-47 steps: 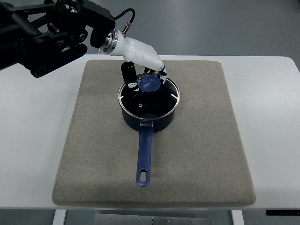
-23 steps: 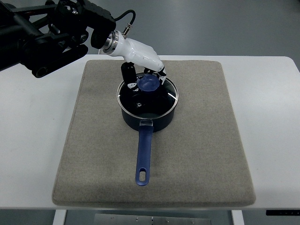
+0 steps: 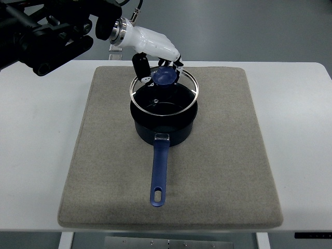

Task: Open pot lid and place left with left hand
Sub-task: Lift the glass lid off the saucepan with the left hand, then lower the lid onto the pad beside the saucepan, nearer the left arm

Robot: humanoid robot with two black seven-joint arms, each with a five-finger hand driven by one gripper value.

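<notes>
— Where is the lid (image 3: 164, 89) at this moment?

— It is off the pot (image 3: 165, 120), held clear of the rim and tipped, its glass disc with the metal edge sitting over the far part of the pot's opening. The near part of the opening shows the dark inside of the pot.

— What holds it?

— The left hand (image 3: 155, 52), white with dark fingers (image 3: 140, 67), is closed around the blue knob (image 3: 165, 75) at the lid's middle. Its black arm (image 3: 46, 31) comes in from the upper left corner.

— And the pot itself?

— It stands on the grey mat (image 3: 228, 155), a little toward the far side of the mat's centre. Its long blue handle (image 3: 159, 174) points straight toward the near edge and ends in a loop with a hole.

— What lies under the mat?

— A white surface (image 3: 36, 150), which shows on the left, on the right and along the far edge. The mat covers most of its middle.

— Is the right hand anywhere?

— It is out of view; only the left arm shows.
</notes>
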